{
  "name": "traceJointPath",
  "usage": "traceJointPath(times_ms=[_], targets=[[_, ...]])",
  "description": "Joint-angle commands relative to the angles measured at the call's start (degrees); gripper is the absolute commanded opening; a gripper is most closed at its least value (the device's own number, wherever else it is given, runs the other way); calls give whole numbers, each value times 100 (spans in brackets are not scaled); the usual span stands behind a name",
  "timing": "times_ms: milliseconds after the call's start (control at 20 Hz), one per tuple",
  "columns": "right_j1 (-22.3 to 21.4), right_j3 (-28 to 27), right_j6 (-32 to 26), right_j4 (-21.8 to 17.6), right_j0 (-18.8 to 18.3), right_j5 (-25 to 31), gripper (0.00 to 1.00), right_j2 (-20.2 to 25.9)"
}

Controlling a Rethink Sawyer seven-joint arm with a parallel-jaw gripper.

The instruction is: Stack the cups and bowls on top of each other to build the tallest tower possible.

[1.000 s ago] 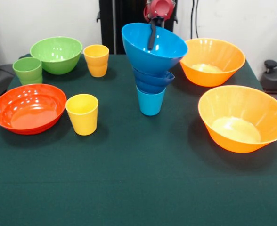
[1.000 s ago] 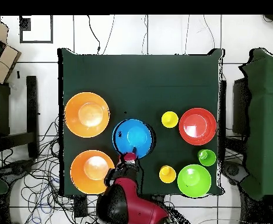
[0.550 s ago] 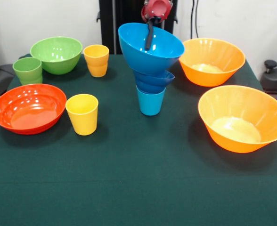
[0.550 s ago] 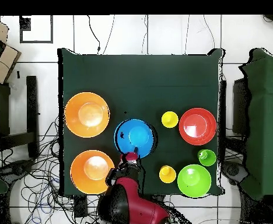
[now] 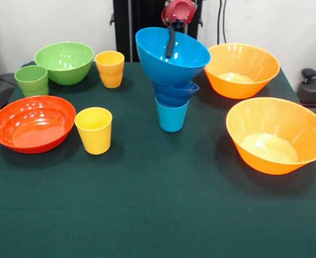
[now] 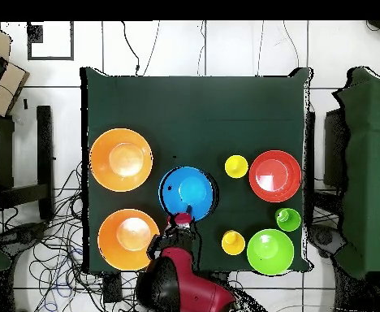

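Note:
In the front view the tower stands mid-table: a light blue cup [image 5: 171, 116], a small dark blue bowl [image 5: 174, 92] on it, and a medium light blue bowl [image 5: 169, 59] on top, tilted toward the camera. My gripper [image 5: 172, 48] comes down from above and is shut on this top bowl's far rim, with one dark finger inside the bowl. From overhead the bowl [image 6: 187, 190] hides the pieces under it, and the gripper [image 6: 185, 214] sits at its lower rim. Loose pieces: a red-orange bowl [image 5: 33, 123], two yellow cups [image 5: 94, 130] [image 5: 110, 69], a green bowl [image 5: 64, 62], a green cup [image 5: 31, 80].
Two large orange bowls [image 5: 242, 70] [image 5: 277, 135] stand to the right of the tower in the front view. The dark green cloth [image 5: 158, 215] covers the table. Overhead, cables lie on the floor around the arm's red base [image 6: 181, 288].
The gripper and the tilted light blue bowl have shifted slightly to the left in the front view. Everything else stays where it was.

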Motion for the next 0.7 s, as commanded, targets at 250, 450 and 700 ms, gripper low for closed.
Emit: traceJointPath(times_ms=[250, 450, 700], targets=[[60, -176, 1181, 143, 101, -163, 0, 208], [54, -206, 1153, 203, 131, -117, 0, 206], [93, -200, 1186, 241, 171, -164, 0, 192]])
